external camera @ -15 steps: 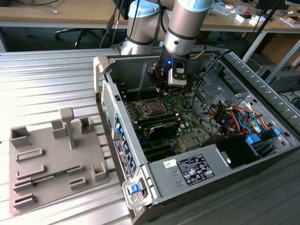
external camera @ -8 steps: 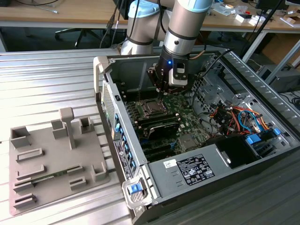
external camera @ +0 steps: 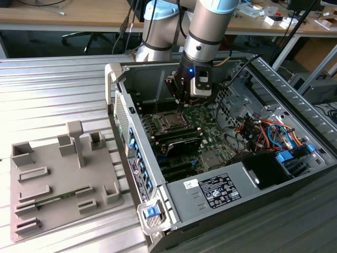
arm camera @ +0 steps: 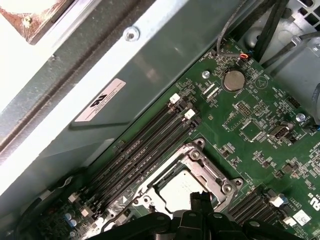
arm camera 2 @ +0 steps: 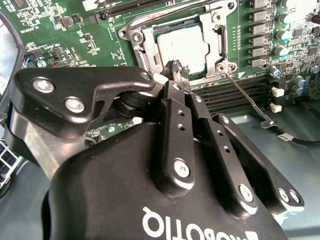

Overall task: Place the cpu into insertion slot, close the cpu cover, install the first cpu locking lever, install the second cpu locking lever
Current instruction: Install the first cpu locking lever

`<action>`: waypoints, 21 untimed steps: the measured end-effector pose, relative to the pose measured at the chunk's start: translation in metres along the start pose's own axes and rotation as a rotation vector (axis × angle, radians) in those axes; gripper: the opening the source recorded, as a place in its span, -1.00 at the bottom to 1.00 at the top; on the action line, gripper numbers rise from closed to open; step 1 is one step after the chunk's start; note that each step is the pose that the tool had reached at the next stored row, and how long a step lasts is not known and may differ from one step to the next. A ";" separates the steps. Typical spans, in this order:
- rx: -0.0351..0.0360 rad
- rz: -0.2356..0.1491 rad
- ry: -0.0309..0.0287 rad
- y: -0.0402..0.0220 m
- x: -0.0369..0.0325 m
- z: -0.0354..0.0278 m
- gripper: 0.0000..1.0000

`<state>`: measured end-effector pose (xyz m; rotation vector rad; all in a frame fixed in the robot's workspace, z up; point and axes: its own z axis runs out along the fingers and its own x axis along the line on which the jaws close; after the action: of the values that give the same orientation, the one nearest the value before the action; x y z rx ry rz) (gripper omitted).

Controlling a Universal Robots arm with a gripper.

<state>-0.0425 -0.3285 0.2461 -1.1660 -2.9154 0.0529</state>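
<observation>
Open computer case (external camera: 138, 158), arm reaching in over motherboard (arm camera: 250, 125). Gripper (arm camera 2: 175, 70): fingers drawn together, nothing visibly held, tips at cpu cover (arm camera 2: 145, 47) edge. Cover lies down over cpu (arm camera 2: 182, 47), seated in insertion slot (arm camera 2: 175, 25). Thin locking lever (arm camera 2: 247, 97) stands free; levers judged undone.

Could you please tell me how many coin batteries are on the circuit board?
1. In the first wrist view the coin battery sits on the circuit board, apart from the chip; others may be hidden.
</observation>
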 end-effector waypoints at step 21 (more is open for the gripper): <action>-0.0014 -0.092 -0.0026 0.0000 0.0000 0.0000 -0.79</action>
<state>-0.0425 -0.3285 0.2461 -1.0315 -2.9672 0.0522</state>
